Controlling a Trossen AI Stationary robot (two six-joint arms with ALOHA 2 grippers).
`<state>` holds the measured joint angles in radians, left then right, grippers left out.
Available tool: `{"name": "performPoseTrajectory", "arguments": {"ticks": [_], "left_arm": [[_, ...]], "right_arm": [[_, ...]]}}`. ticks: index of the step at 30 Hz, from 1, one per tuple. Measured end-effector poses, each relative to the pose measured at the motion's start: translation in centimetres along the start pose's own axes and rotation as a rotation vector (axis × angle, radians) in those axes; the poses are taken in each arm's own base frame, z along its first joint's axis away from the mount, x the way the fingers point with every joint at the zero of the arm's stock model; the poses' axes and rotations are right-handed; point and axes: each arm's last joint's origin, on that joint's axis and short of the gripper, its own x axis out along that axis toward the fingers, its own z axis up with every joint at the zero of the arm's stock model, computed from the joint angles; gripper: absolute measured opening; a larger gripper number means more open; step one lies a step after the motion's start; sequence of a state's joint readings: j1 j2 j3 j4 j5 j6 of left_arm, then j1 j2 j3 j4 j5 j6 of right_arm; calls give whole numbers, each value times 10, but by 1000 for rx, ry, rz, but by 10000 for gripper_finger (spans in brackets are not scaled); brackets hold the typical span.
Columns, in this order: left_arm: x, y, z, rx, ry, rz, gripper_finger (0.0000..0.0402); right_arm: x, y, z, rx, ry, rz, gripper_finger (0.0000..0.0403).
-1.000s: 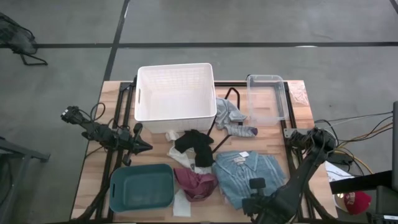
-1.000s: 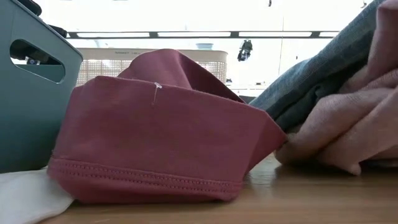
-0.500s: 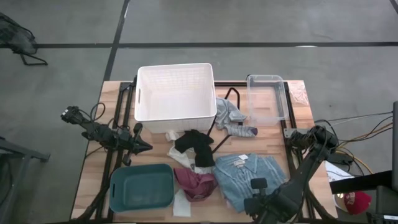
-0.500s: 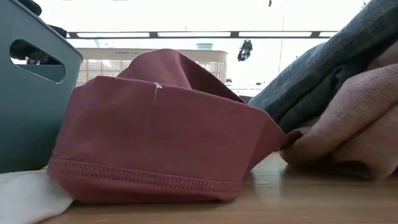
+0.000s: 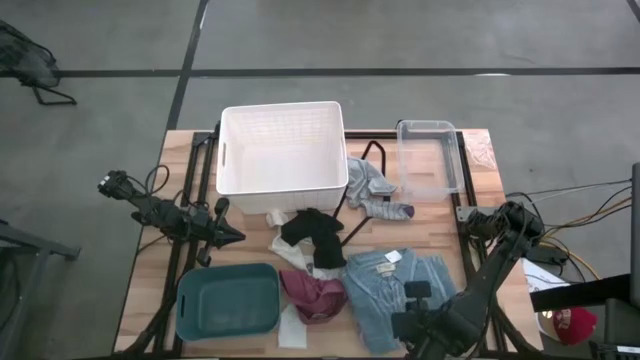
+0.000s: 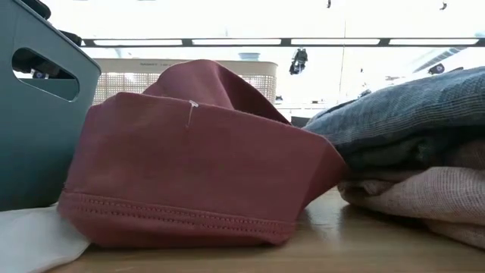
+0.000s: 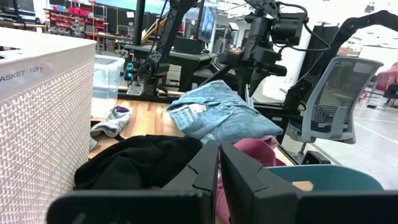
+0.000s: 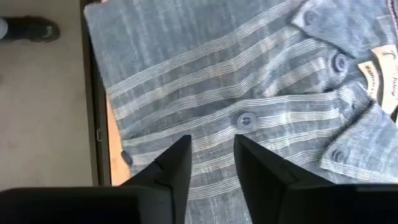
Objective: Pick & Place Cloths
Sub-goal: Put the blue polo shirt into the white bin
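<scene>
Wooden tabletop (image 5: 480,190) is crowded: blue-grey shirt (image 5: 395,285) at five o'clock under the right gripper (image 8: 211,165), fingers parted; left gripper (image 7: 219,163) is clenched, empty.

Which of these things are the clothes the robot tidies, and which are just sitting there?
For the job: blue-grey shirt, pink checked shirt, maroon piece, black piece, small grey piece.

Just sitting there: white basket, teal bin, clear bin, black hanger.

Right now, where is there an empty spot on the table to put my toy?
Bare wood shows right of the clear bin and between the white basket and teal bin. The middle is crowded: black piece, maroon piece, blue-grey shirt.
</scene>
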<state>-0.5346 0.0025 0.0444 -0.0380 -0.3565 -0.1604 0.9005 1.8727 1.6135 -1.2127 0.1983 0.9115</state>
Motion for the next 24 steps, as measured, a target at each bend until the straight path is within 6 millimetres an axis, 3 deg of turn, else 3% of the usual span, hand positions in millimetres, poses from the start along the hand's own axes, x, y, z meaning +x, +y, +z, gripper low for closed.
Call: {"name": "performPoseTrajectory", "arguments": {"ticks": [4, 8, 18, 24], "left_arm": [[0, 0, 0, 0, 0, 0, 23], [0, 0, 0, 0, 0, 0, 23], [0, 0, 0, 0, 0, 0, 23], [0, 0, 0, 0, 0, 0, 23]], "right_arm": [[1, -1, -4, 61, 6, -28, 154], [-3, 0, -24, 236, 57, -118, 195], [-17, 34, -72, 881, -61, -28, 252], [-18, 45, -87, 1176, -150, 59, 271]]}}
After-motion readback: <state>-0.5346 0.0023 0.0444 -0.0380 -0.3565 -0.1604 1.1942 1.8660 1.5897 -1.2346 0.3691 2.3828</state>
